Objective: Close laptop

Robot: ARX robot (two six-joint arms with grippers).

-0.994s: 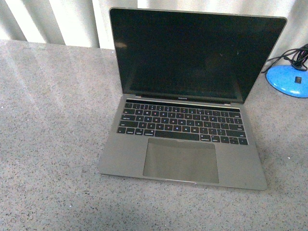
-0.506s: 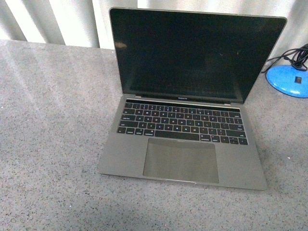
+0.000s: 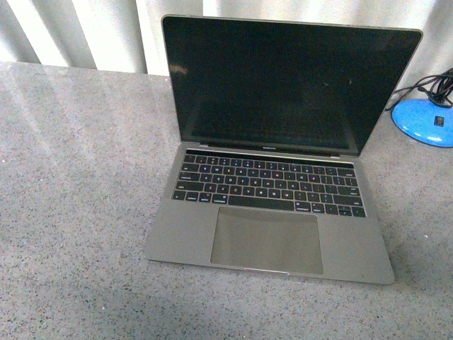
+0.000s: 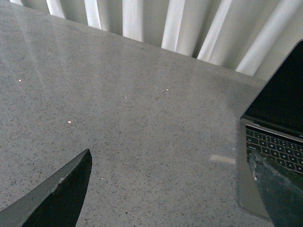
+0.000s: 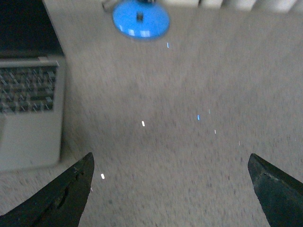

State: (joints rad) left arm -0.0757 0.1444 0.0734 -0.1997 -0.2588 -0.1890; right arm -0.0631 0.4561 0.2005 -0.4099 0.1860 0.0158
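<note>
The laptop [image 3: 272, 152] stands open in the middle of the front view, grey-silver, its black screen upright and its black keys and large trackpad facing me. Neither arm shows in the front view. In the left wrist view my left gripper [image 4: 170, 158] is open over bare counter, and the laptop [image 4: 274, 123] lies just past one fingertip [image 4: 279, 194]. My right gripper [image 5: 170, 161] is open above the counter in the right wrist view, with the laptop [image 5: 31, 113] off to one side. Nothing is between either pair of fingers.
The laptop rests on a speckled grey counter [image 3: 78, 212]. A blue round base with black cables [image 3: 425, 117] sits at the back right, also seen as a blue disc [image 5: 141, 20] in the right wrist view. Pale pleated curtains [image 3: 92, 32] hang behind the counter.
The laptop sits very slightly lower in the front view than before, a small shift of the view. Its screen stays at the same angle.
</note>
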